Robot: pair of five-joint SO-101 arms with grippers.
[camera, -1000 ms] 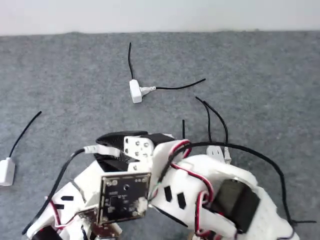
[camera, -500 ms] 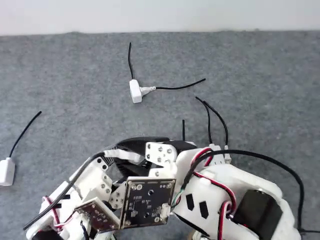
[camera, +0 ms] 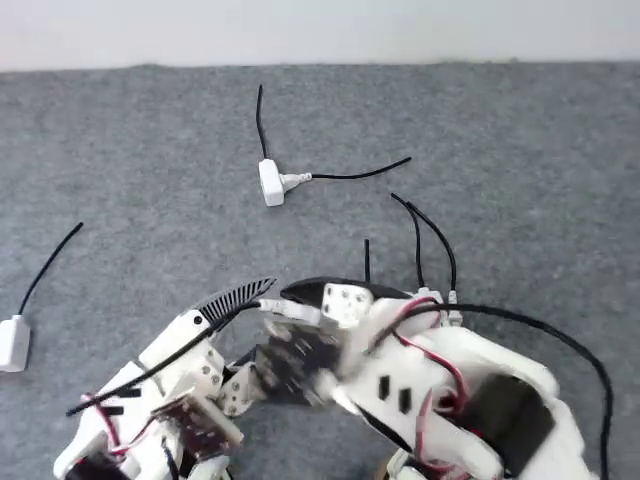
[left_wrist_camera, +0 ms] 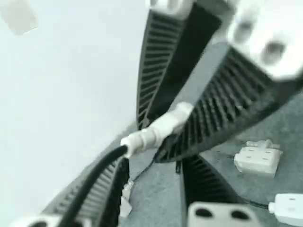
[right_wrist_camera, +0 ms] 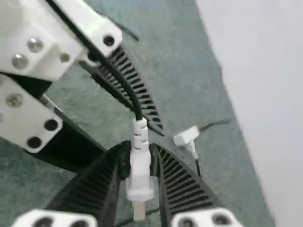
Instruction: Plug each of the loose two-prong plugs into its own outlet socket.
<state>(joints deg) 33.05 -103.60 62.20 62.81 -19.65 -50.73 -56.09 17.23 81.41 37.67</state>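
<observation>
Shifted rightward over the past second, both arms meet well above the grey felt tabletop (camera: 520,150). Right claw (right_wrist_camera: 139,151) grips a white plastic two-prong plug (right_wrist_camera: 138,177); left claw (left_wrist_camera: 154,163) stands spread, released. Left wrist view catches a white socket block (left_wrist_camera: 258,158) lying nearby. High view adds a joined white plug and socket (camera: 271,183) amid open felt, and another white block (camera: 12,343) at the left edge.

The right claw (right_wrist_camera: 140,150) carried the plug (camera: 283,310) rightward.
</observation>
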